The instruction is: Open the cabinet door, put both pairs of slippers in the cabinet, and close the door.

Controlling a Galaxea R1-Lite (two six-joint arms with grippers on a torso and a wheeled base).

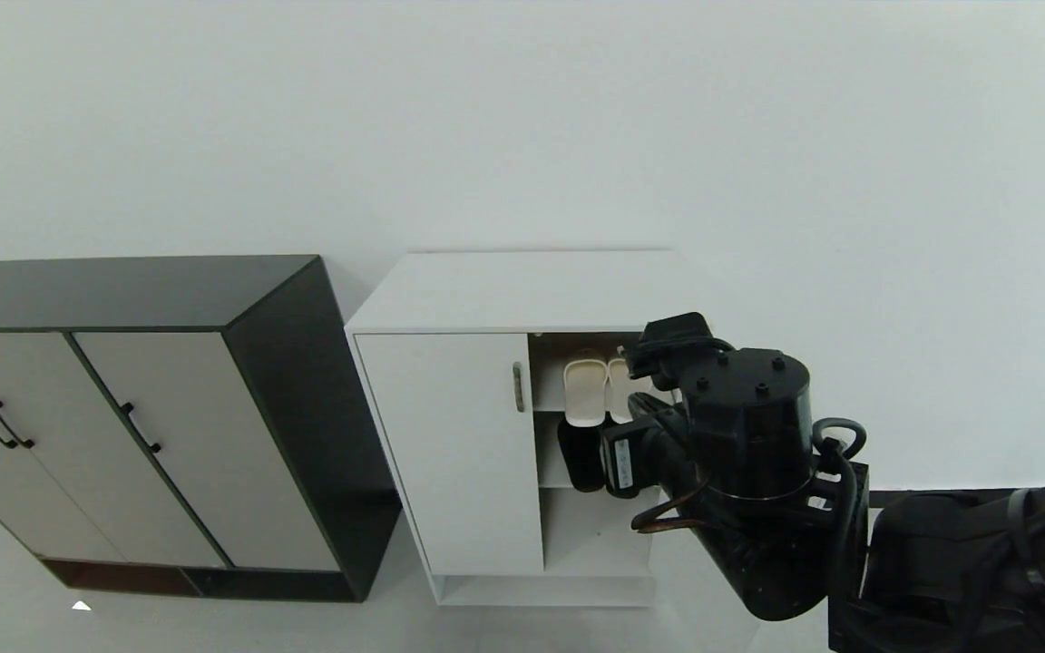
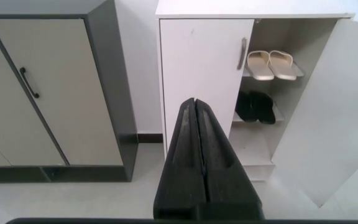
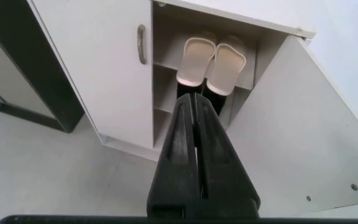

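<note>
Currently the white cabinet (image 1: 522, 290) stands with its right door (image 2: 337, 118) swung wide open. Both pairs are stowed inside: the white slippers (image 1: 586, 392) on the upper shelf, the black slippers (image 2: 257, 107) on the shelf below. By this evidence, the step in hand is closing the door.

The right hand (image 3: 195, 99) is narrow, fingers pressed together and holding nothing. It points into the open compartment, near the door's inner face. The left hand (image 2: 196, 102) is likewise narrow and empty, aimed at the cabinet's closed left door (image 2: 204, 56) and well apart from it.

Recommended procedure:
1. Bring the right hand round to the outer face of the open door, near its free edge and away from the hinge, where the least force is needed.
2. Push with the closed fingers as a flat paddle. No grasp is required.
3. Follow the door's arc rather than pushing in a straight line.
4. Check that no slipper overhangs the shelf front. The white pair appears to reach the shelf edge, and contact there would stop the door short.
5. Hold the left hand back from the closing gap.
6. Finish with the door flush against its neighbour.
</note>
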